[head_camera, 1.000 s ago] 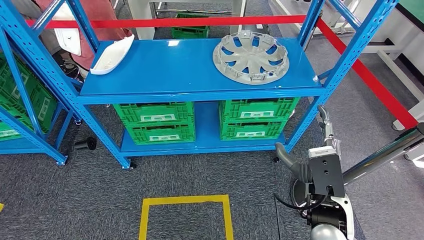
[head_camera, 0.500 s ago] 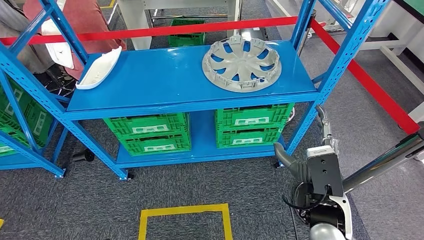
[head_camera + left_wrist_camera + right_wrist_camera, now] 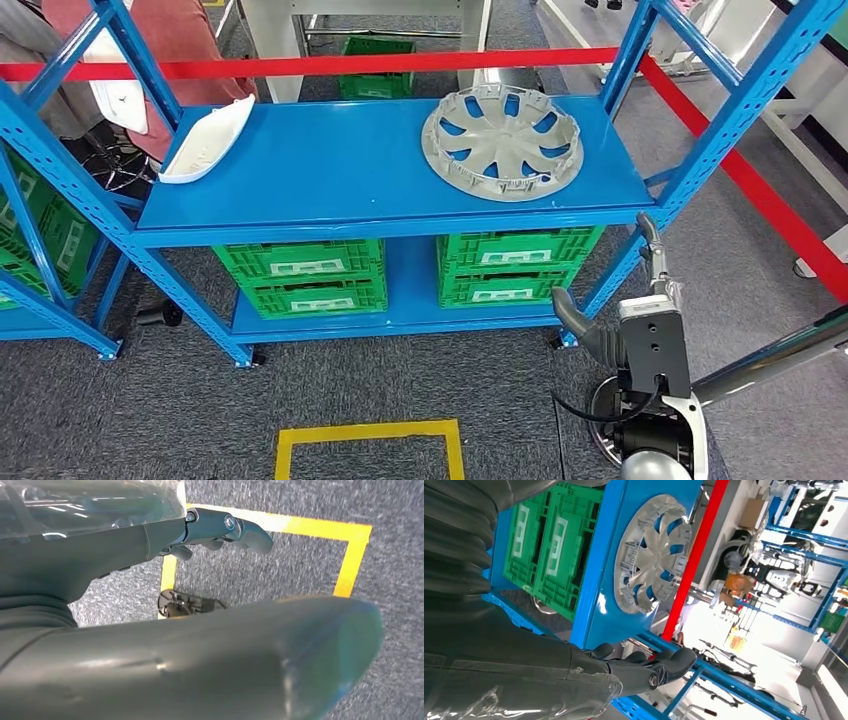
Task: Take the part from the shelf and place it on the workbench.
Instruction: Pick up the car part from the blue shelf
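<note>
The grey wheel cover (image 3: 502, 142) lay flat on the right part of the blue shelf (image 3: 330, 170), near its front edge; it also appeared in the right wrist view (image 3: 651, 560). A white curved part (image 3: 206, 139) rested at the shelf's left end, well apart from the cover. Green crates (image 3: 410, 268) stood on the lower level beneath. The right hand (image 3: 625, 310) hung below the shelf's right front corner, fingers apart, holding nothing. The left hand (image 3: 220, 530) hung over grey carpet, above a yellow floor marking (image 3: 345, 545), fingers extended and holding nothing. A red barrier band (image 3: 400, 62) ran behind the shelf.
</note>
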Robot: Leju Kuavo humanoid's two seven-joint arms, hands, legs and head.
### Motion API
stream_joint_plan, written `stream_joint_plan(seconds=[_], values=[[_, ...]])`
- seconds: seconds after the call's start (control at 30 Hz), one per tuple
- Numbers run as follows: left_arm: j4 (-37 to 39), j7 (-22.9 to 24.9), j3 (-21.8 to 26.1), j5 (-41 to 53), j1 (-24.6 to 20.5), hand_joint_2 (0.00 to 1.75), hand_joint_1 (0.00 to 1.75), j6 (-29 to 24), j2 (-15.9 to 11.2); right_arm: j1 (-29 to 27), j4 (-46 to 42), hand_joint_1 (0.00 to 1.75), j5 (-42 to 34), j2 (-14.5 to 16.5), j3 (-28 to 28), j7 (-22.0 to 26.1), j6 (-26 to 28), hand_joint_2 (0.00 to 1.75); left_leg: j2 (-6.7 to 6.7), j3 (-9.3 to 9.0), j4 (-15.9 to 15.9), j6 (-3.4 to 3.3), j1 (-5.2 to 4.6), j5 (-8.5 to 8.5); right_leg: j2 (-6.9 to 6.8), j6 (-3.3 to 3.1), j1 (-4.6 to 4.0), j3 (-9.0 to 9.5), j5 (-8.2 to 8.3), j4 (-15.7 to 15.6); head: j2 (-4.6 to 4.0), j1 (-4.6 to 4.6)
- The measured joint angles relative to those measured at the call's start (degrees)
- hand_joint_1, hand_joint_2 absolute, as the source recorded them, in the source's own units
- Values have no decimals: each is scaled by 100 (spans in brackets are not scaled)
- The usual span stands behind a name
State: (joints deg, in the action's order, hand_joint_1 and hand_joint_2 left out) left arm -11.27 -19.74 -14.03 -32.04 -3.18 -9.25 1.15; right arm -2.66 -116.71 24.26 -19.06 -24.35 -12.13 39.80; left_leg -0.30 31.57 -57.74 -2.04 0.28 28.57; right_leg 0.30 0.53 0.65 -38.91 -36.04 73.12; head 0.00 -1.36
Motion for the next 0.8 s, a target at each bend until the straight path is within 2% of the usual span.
stream_joint_plan(seconds=[0.03, 0.07, 0.1, 0.13, 0.17, 0.2, 0.3, 0.37, 0.4, 0.47, 0.5, 0.53, 0.57, 0.63, 0.67, 0.7, 0.8], values=[[-1, 1, -3, 0, 4, 0, 0, 1, 1, -3, 1, 0, 0, 0, 1, -1, 0, 175, -1, -42, -1, 6, 1, 37, -1, 4, 3, -75, 147, -13, 0, -17], [-2, 1, -5, 0, 6, 0, 0, 1, 2, -3, 1, 0, 0, 0, 1, -1, 0, 175, -4, -99, -2, 17, 2, 80, -2, 1, 5, -43, 394, -235, 0, -37], [-3, 1, -6, 0, 6, 0, 0, 2, 3, -2, 1, 0, 0, 0, 2, -1, 0, 175, -6, -161, -2, 33, 3, 127, -5, -9, 5, 62, 678, -594, 0, -58], [-4, 0, -7, 0, 3, 0, 0, 3, 3, 0, 3, 0, -1, 1, 2, -1, 0, 175, -7, -203, -4, 58, -9, 180, -9, -22, -2, 190, 869, -928, 0, -77], [-5, 0, -8, -1, -2, 0, 0, 4, 3, 3, 5, 0, -2, 1, 2, -1, 0, 175, -8, -230, -4, 88, -19, 224, -10, -50, -10, 301, 962, -1189, 0, -91], [-7, 0, -9, 0, -7, 0, 0, 5, 3, 3, 6, 0, -1, 2, 3, -2, 0, 175, -6, -244, 1, 119, -28, 258, -10, -80, -19, 371, 969, -1339, 0, -92], [-10, 1, -11, 1, -22, 0, 0, 18, 1, 5, 4, 0, 2, 2, 3, -4, 0, 175, 4, -294, 35, 211, -31, 320, 8, -183, -15, 450, 874, -1438, 0, -65], [-14, -3, -12, 0, -36, 0, 0, 25, 0, 10, 1, 0, 5, 3, 2, -5, 0, 175, 8, -223, -190, 282, -22, 450, 3, -247, 12, 526, 845, -1488, 0, -25], [-15, -7, -13, -2, -38, 0, 0, 27, 1, 12, -1, 0, 7, 3, 1, -5, -1, 175, 7, -77, -488, 311, -12, 574, -4, -271, 19, 569, 828, -1506, 0, 4], [-15, -25, -13, -17, -28, 0, 0, 34, 4, 11, -1, 0, 16, 4, -1, -18, -2, 175, 8, 375, -1254, 348, 5, 827, -13, -302, 16, 644, 774, -1516, 0, 58], [-14, -36, -13, -26, -17, 0, 0, 39, 4, 7, -1, 0, 23, 4, -3, -28, -2, 175, 8, 563, -1505, 354, 8, 845, -9, -303, 14, 683, 742, -1515, 0, 73], [-14, -45, -13, -33, -5, 0, 0, 44, 4, 3, -1, 0, 31, 4, -3, -38, -2, 175, 8, 664, -1560, 350, 10, 744, -2, -300, 12, 730, 704, -1515, 0, 86], [-14, -49, -13, -35, 2, 0, 0, 48, 3, 0, -1, 0, 38, 4, -4, -44, -2, 175, 8, 662, -1396, 334, 9, 524, 7, -293, 10, 790, 662, -1515, 0, 102], [-14, -55, -13, -35, 5, 0, 0, 51, -1, 0, -1, 0, 45, 4, -4, -47, -2, 175, 6, 477, -746, 268, -6, -5, 16, -262, 1, 919, 569, -1518, 0, 126], [-13, -57, -14, -34, 4, 0, 0, 52, -1, 2, -1, 0, 47, 4, -4, -49, -2, 175, 5, 372, -458, 226, -21, -166, 21, -235, -6, 962, 529, -1519, 0, 134], [-13, -61, -14, -34, 2, 0, 0, 53, -2, 3, -1, 0, 49, 4, -4, -53, -2, 175, 4, 299, -276, 186, -37, -221, 22, -204, -11, 976, 505, -1519, 0, 143], [-15, -66, -15, -34, 2, 0, 0, 66, 3, 0, -4, 0, 63, 4, -4, -75, -1, 175, 1, 237, -114, 105, -42, -171, 13, -109, -8, 961, 486, -1555, 0, 156]])
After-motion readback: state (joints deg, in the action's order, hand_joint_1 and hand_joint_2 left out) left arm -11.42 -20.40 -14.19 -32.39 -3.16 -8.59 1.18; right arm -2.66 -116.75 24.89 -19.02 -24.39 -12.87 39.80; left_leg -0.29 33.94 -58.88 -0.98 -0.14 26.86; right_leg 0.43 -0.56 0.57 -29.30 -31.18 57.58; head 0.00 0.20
